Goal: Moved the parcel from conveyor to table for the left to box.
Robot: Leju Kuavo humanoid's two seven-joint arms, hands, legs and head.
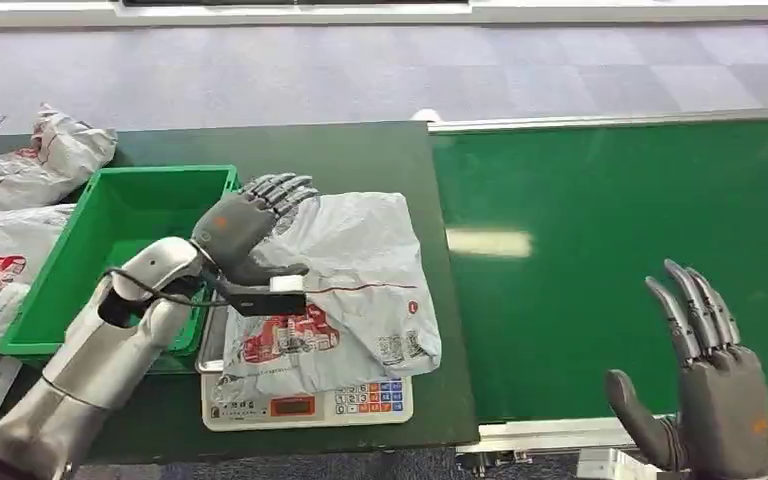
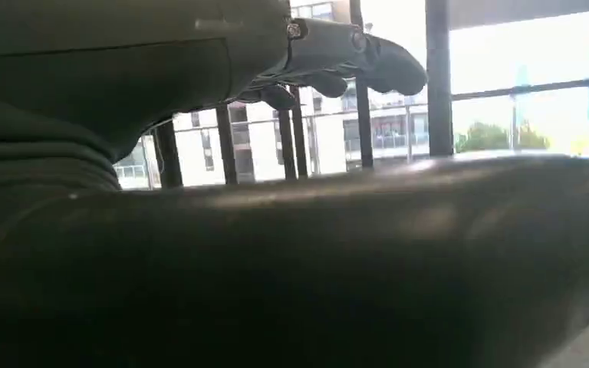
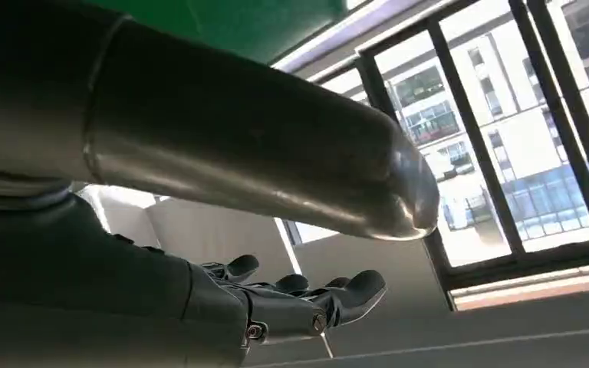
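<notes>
Head view. The parcel (image 1: 345,285), a crumpled white mailer with red printing, is lying on the weighing scale (image 1: 305,405) that is sitting on the dark counter (image 1: 360,150), off the green conveyor (image 1: 620,260) and just beside the green box (image 1: 120,250). The left hand (image 1: 250,225) is raised at the parcel's far-left edge, fingers stretched out in the air and thumb reaching toward the wrapper; it is not gripping the wrapper. The right hand (image 1: 705,385) is hovering over the near edge of the conveyor with fingers spread and holding nothing. Judged from this layout, the transfer to the counter is finished and the boxing step is in hand; the next move calls for a firm hold on a slack, slippery wrapper and a short lift over the box's wall. More white parcels (image 1: 20,200) are lying at the counter's far left, and grey floor tiles are stretching beyond.

Left wrist view. The left hand (image 2: 337,61) is showing dark against tall windows and pale buildings; a blurred dark surface is lying close to the lens.

Right wrist view. The right hand (image 3: 291,303) is showing released, thumb and fingers apart, with a strip of the conveyor (image 3: 238,23), window frames and buildings behind.
</notes>
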